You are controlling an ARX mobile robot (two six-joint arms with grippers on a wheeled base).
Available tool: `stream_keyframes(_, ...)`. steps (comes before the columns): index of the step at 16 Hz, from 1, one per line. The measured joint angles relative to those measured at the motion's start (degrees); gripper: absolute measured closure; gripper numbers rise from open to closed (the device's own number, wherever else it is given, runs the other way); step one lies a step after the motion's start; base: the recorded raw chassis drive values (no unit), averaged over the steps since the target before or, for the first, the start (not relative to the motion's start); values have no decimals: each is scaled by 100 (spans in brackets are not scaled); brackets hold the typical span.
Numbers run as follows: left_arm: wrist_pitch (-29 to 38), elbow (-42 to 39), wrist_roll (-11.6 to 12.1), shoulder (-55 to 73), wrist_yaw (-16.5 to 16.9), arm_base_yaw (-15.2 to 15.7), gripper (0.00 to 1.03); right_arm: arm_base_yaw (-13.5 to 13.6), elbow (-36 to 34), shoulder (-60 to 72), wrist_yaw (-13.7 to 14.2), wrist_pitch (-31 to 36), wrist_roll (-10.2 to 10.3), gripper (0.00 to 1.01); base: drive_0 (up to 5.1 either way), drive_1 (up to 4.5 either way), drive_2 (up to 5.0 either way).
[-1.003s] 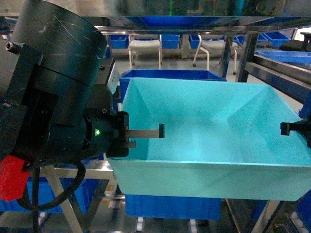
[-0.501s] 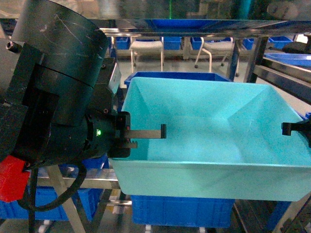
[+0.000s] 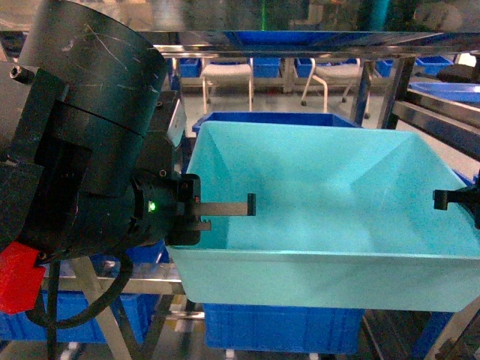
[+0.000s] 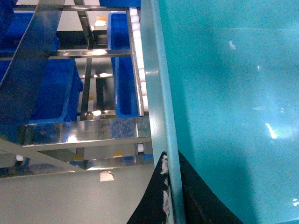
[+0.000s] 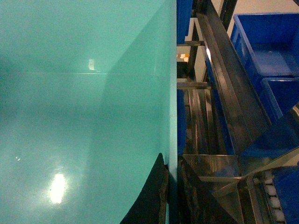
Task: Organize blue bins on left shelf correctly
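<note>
A light turquoise blue bin hangs between my two grippers in front of the steel left shelf. My left gripper is shut on the bin's left rim, with one finger inside the wall. In the left wrist view the left gripper pinches the thin rim of the bin from both sides. My right gripper is shut on the right rim. The right wrist view shows the right gripper clamped on the wall of the bin. The bin holds nothing.
A dark blue crate stands just behind the bin and another lies below it. Steel beams and white roller tracks run on the left, with more crates. Shelf rails and crates are on the right. White chairs stand far back.
Both grippers keep their hold on the bin. The shelf posts and crates behind it have shifted slightly rightward in the head view, mostly during the first half second.
</note>
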Motion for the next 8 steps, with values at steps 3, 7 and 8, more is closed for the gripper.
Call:
stream_keyframes(3,2,0,0,0,0,-2,101,0,0,0,0,7,0,99,0,0,0)
stream_keyframes(7,-7,0,-2,0,2,0,101,0,0,0,0,-9,0,99,6,124,-112)
stream_keyframes(8,-2,0,0,0,0,0,101,0,0,0,0,4,0,99,8,166,-150)
